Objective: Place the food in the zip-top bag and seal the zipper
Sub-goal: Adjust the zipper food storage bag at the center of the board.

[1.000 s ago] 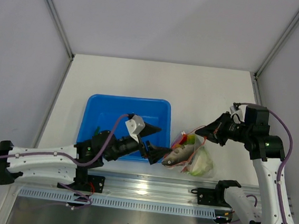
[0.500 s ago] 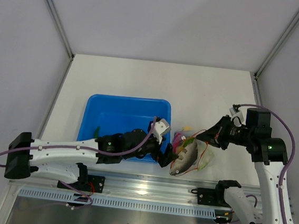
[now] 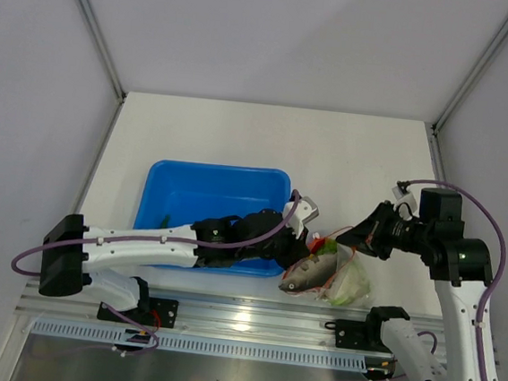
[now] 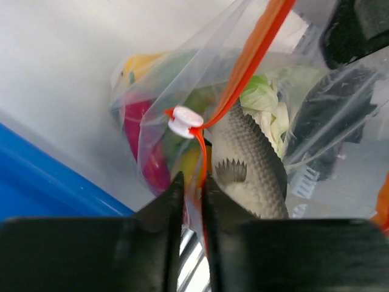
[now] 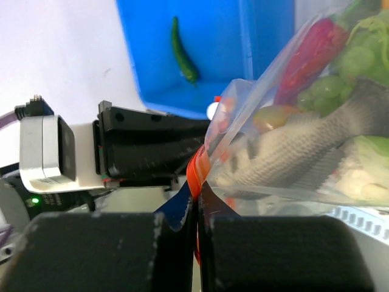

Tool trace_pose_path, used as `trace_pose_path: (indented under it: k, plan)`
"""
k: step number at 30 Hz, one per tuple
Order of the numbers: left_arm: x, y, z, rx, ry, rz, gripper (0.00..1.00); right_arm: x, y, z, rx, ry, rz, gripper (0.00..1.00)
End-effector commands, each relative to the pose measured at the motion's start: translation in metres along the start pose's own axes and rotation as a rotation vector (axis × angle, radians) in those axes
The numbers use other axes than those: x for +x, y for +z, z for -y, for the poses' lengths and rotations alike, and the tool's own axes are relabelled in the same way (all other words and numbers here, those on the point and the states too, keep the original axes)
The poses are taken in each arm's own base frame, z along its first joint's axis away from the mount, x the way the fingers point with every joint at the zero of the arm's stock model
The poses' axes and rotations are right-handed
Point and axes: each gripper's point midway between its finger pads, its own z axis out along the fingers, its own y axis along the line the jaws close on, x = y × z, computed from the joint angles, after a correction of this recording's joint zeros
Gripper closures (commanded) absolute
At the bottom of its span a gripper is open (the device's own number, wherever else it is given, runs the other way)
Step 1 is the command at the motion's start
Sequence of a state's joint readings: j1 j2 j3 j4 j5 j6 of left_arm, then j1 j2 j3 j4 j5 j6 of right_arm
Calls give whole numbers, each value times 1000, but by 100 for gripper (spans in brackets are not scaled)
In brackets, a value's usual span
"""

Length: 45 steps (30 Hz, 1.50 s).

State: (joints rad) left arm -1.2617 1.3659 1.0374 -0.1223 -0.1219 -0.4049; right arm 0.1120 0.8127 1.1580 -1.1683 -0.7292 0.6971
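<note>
The zip-top bag (image 3: 343, 278) hangs clear and crinkly between both grippers, right of the tray. The food inside includes a grey fish (image 3: 307, 273), green grapes (image 5: 340, 67), a red piece (image 5: 310, 45) and pale leafy greens (image 5: 364, 176). The fish (image 4: 252, 164) shows in the left wrist view behind the film. My left gripper (image 4: 193, 177) has its jaws narrowed on the red-orange zipper (image 4: 255, 48) just below the white slider (image 4: 185, 121). My right gripper (image 5: 199, 182) is shut on the zipper's other end. In the top view the left gripper (image 3: 307, 248) and right gripper (image 3: 351, 237) face each other.
The blue tray (image 3: 174, 183) lies left of the bag, with a slim dark green food piece (image 5: 184, 52) in it. The left arm stretches across the tray's near edge. A metal rail (image 3: 250, 321) runs along the table's front, close under the bag.
My left gripper has moved right from the tray to the bag's mouth and narrowed from wide open onto the zipper strip. The right gripper stays shut; the bag shifted slightly.
</note>
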Motion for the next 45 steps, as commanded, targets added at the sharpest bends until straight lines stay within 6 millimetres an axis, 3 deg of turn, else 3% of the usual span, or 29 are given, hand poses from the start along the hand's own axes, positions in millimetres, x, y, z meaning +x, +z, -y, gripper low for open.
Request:
trace_pose_path:
  k: [1,2,4,10,12,15,17,21,25,26,28,30,34,36,37,41,42,44,45]
  plan:
    - [-1,-2,3,23,-25,-31,90,-5,-13,-7,9,-112,66,100]
    - [2,-3,3,34,-26,-36,100,-6,-14,0,50,-114,77,100]
    - [-4,-7,11,76,-19,-26,100,-19,-20,17,161,-163,164,100]
    - [-23,-24,44,282,-57,7,99,-32,-35,60,385,-205,263,100]
    - [-47,-35,66,439,-134,78,99,-33,-34,71,422,-213,271,100]
    - [-40,-36,69,561,-262,58,99,-30,-25,95,478,-212,247,99]
    - [-52,-33,74,614,-289,103,100,-29,-17,108,499,-206,223,97]
    - [-72,-30,80,632,-329,139,99,-31,-19,108,511,-243,223,91]
    - [-96,-28,71,580,-371,238,99,-33,-30,101,535,-266,243,81]
    - [-86,-17,62,524,-376,204,99,-30,-31,99,533,-264,232,80]
    - [-86,-6,52,485,-397,188,100,-22,-29,93,488,-248,210,75]
    - [-90,-13,64,562,-405,195,99,-12,-28,89,454,-235,180,74]
    - [-85,-9,61,526,-384,182,99,-1,-35,92,459,-226,177,73]
    - [-84,-9,61,520,-367,178,100,3,-36,98,478,-219,165,80]
    - [-83,-9,62,518,-364,173,99,4,-33,103,485,-218,153,97]
    - [-77,-16,60,462,-295,163,99,-5,-32,109,513,-224,198,100]
    - [-77,-16,53,410,-288,176,97,-7,-33,107,512,-225,208,100]
    - [-68,-27,46,349,-246,161,81,-12,-31,101,496,-234,217,100]
    - [-66,-29,44,313,-233,164,62,-14,-31,98,487,-239,217,100]
